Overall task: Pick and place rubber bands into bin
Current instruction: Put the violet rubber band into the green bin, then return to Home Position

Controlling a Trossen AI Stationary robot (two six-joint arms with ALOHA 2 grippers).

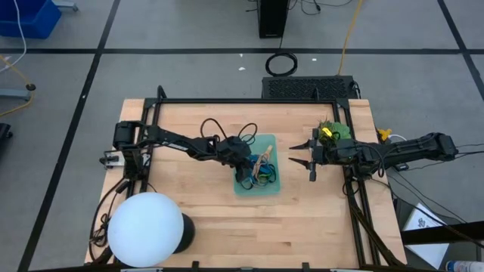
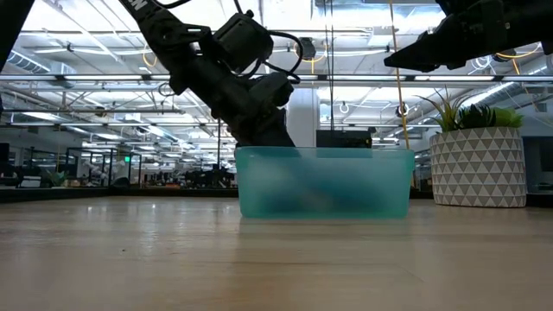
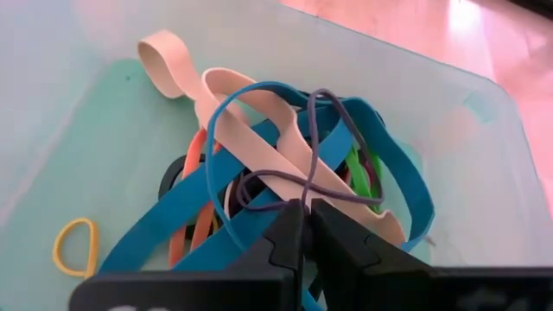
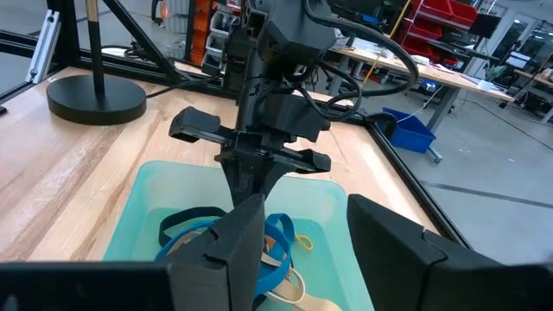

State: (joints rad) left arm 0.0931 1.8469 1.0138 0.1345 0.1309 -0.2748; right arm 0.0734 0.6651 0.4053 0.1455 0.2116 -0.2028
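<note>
Left gripper (image 3: pixel 304 226) is reaching down into the teal bin (image 1: pixel 240 187) near the middle of the table (image 1: pixel 197 227). In the left wrist view its fingers are standing almost together, with only a narrow slit between the tips. A thin purple band (image 3: pixel 315 147) and a blue strand are running toward that slit, but whether they are being pinched or merely lying in front of the tips cannot be told.

The rubber bands (image 3: pixel 259 173) are lying heaped in the bin: broad tan and blue loops, with orange, green and black ones beneath. A small yellow band (image 3: pixel 74 244) is lying apart from the heap, on the bin floor.

Right gripper (image 1: pixel 311 160) is hovering just beside the bin's right edge, clear of it, in front of the potted plant (image 1: pixel 333 130). Its fingers are standing well apart and holding nothing.

Progress, as a judgement: no loose bands are showing on the bare wood in the high view, so collection appears largely complete. The left gripper appears to be delivering one of the last bands.
</note>
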